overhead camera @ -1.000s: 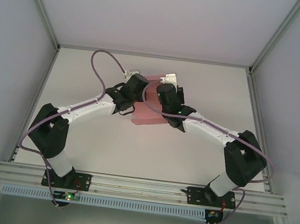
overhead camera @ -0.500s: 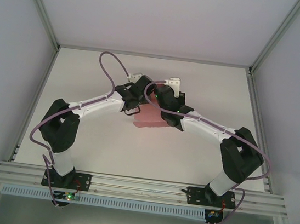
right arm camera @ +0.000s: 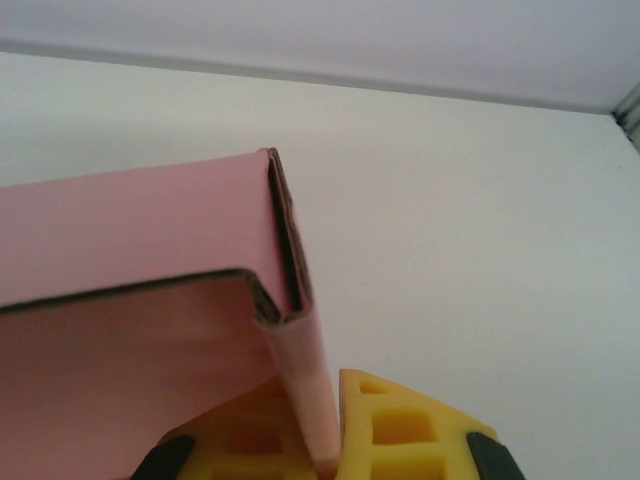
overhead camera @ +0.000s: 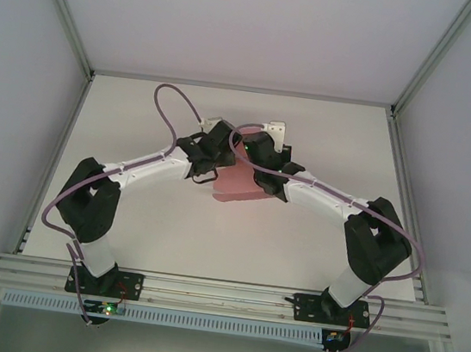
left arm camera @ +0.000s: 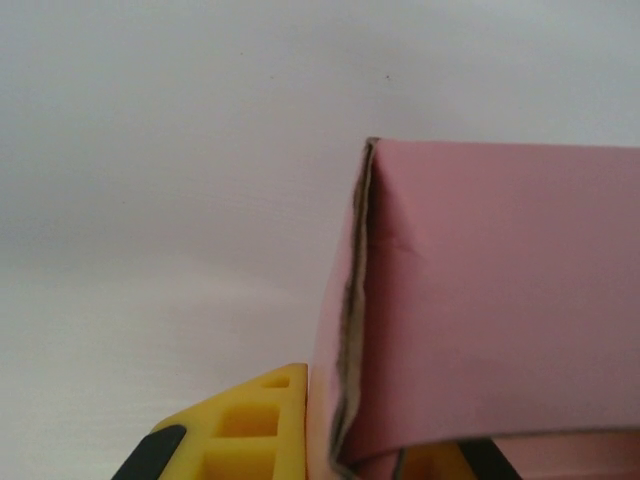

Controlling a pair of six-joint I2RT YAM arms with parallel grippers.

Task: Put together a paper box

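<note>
Drawing inward, left hand (left arm camera: 345, 450) and right hand (right arm camera: 322, 440) are each pinching the pink thin-card paper box (overhead camera: 236, 186), seemingly folding its walls; next, squaring corners.

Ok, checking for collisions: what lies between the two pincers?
The pink thin-card paper box, seen in the top view; left pincer and right pincer each clamp a folded edge.

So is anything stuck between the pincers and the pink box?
No, nothing is in the way. The left pincer and the right pincer are each shut right on an edge of the paper box.
</note>
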